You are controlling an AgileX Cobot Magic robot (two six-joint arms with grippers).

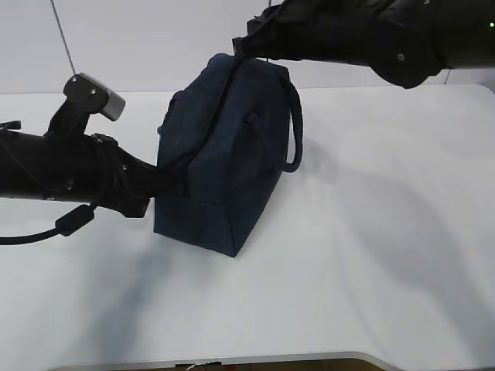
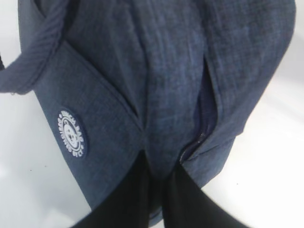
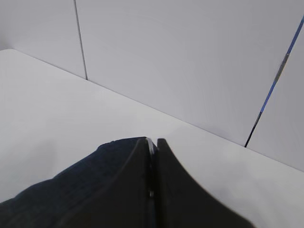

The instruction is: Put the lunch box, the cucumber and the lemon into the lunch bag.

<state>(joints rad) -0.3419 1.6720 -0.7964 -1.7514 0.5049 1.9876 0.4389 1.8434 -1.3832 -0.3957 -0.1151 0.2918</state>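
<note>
The dark navy lunch bag (image 1: 224, 162) stands upright in the middle of the white table, its top closed. My left gripper (image 1: 182, 185) is shut on a fold of fabric at the bag's near left end; in the left wrist view (image 2: 159, 164) the fingers pinch the cloth beside the zipper end. My right gripper (image 1: 241, 46) is shut on the metal ring pull (image 3: 151, 145) at the bag's far top end, the ring held between the fingers (image 3: 137, 180). Lunch box, cucumber and lemon are out of view.
The bag's loop handle (image 1: 295, 127) hangs on its right side. A round white logo patch (image 2: 72, 134) sits on the bag's side. The white table (image 1: 371, 255) extends around it, and its front edge (image 1: 232, 362) is near the bottom.
</note>
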